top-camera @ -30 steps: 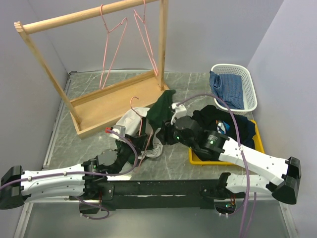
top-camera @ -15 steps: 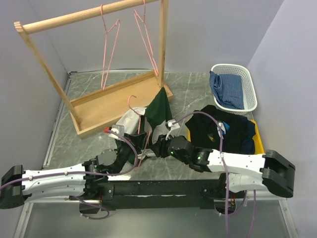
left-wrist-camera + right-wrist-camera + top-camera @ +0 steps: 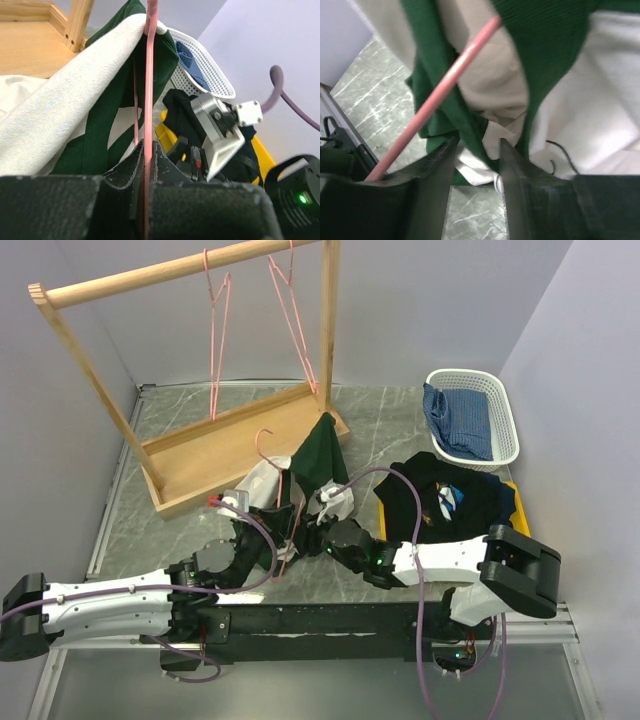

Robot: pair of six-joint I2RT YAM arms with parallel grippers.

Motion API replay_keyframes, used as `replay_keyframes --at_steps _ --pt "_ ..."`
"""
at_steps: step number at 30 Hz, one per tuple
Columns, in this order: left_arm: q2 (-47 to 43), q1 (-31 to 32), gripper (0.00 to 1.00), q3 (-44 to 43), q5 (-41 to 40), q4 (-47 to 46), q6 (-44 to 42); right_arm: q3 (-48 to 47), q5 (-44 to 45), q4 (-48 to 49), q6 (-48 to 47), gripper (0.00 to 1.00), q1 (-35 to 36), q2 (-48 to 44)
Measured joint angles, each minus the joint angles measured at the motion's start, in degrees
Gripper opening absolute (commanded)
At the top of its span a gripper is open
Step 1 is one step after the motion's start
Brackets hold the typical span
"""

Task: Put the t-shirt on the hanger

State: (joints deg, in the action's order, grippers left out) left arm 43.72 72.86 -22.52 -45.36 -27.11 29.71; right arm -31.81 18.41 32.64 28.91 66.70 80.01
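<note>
**T-shirt bunching around the pink hanger at mid-bench**

You are looking at the t-shirt point(image 3: 262, 480) sitting in a heap at the middle of the bench point(image 3: 380, 425), just in front of the near edge of the wooden rack point(image 3: 215, 445). Its cream-white body is slumping low on the left, and dark green cloth is standing up in a peak on the right. The hanger point(image 3: 283, 502) is rising through the heap, with its hook poking out above the cream cloth. In the left wrist view, cream fabric with green trim is draping over the top of the pink wire.

Your left claw point(image 3: 148, 165) is clenching tightly on that wire, low down. Your right claw point(image 3: 476, 155) is standing half parted with a green fold and some white cloth filling the gap. Whether it is pinching the cloth, you cannot tell.

Both claws are crowding the same spot at the near side of the heap. Your right arm point(image 3: 440, 560) is lying across the near bench. Its purple cable point(image 3: 400, 475) is looping over the dark clothes point(image 3: 440, 490) on the yellow tray point(image 3: 517, 508) at the right. Far right, the white basket point(image 3: 505, 410) is holding a blue checked cloth point(image 3: 455, 420). Two more pink hangers point(image 3: 215, 340) are hanging from the rack's rail at the far left.
</note>
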Motion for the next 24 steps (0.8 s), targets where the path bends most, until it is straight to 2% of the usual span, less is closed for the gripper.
replay_keyframes --at_steps 1,3,4,7,12,18,24 --pt "0.0 0.0 0.01 -0.1 -0.2 0.0 0.0 0.0 0.0 0.5 -0.4 0.3 0.3 0.2" --pt "0.0 0.0 0.01 -0.2 -1.1 0.0 0.0 0.0 0.1 1.9 -1.2 0.22 1.3 0.3" --pt "0.1 0.0 0.01 -0.4 -1.6 -0.2 0.0 0.1 0.2 2.8 -1.5 0.12 1.9 0.3" --pt "0.8 0.0 0.01 -1.3 -3.6 -1.1 0.0 1.3 2.0 4.6 -2.2 0.01 5.2 -0.7" --pt "3.7 0.0 0.01 -3.1 -6.1 -6.4 -0.7 5.5 4.4 5.4 -3.1 0.0 10.5 -5.6" --pt "10.2 0.0 0.01 -7.5 -9.1 -10.6 -4.4 5.6 9.4 2.4 -5.5 0.0 16.6 -10.8" --pt "14.4 0.0 0.01 -9.3 -12.4 -14.1 -9.2 3.8 12.5 -3.3 -7.6 0.0 19.6 -13.7"
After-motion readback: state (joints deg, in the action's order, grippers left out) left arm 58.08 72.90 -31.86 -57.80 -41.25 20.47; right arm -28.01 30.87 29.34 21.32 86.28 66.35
